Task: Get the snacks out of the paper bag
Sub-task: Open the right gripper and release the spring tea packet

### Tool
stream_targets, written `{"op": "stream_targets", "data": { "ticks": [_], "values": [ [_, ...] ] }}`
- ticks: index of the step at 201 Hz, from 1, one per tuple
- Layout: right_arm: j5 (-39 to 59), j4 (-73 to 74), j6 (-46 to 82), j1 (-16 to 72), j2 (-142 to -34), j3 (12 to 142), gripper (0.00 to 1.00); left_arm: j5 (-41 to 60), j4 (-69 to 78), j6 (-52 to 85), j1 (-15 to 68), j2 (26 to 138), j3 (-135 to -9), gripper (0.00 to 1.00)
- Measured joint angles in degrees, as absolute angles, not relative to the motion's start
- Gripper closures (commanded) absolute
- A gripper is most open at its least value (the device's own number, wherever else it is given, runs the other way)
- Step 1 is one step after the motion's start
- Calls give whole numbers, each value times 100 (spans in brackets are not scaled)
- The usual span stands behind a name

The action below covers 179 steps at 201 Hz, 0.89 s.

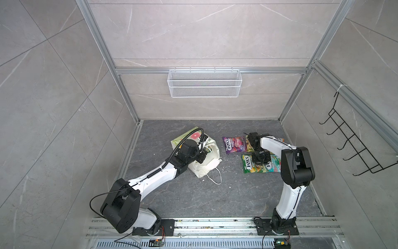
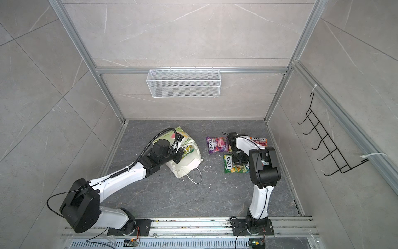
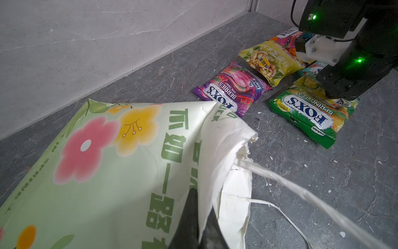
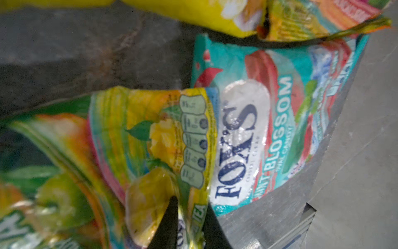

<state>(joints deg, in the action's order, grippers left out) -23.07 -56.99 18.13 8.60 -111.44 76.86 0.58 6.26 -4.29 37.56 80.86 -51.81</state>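
Soft, even light fills both top views — faint shadows, walls bowing toward the edges. My right wrist view is close and smeared, glare whitening the teal packet [image 4: 243, 129]; my left wrist view is sharper.

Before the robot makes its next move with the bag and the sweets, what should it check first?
1. Left gripper shut on the paper bag edge: ok.
2. Right gripper free of the green-yellow packet: no.
3. Purple packet lies clear of the bag: ok.
4. Teal packet lies outside the bag: ok.
5. Bag empty: cannot tell, its inside is mostly hidden.
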Motion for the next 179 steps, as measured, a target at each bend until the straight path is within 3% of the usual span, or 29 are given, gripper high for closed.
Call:
{"op": "stream_targets", "data": {
  "ticks": [74,119,146,179],
  "values": [
    [-2246,-5863,1846,731,-11010,7806,63,62,598,-429,3756,8044,-5186,100],
    [-1708,-5874,1846,735,-9990,7957,60,110,554,-432,3756,8044,-5282,100],
    [-786,-5354,1892,794,-8973,7717,63,163,508,-432,3756,8049,-5380,100],
    [897,-3400,2606,1527,-7570,6233,68,185,495,-432,3756,8119,-5520,100]
  ]
}}
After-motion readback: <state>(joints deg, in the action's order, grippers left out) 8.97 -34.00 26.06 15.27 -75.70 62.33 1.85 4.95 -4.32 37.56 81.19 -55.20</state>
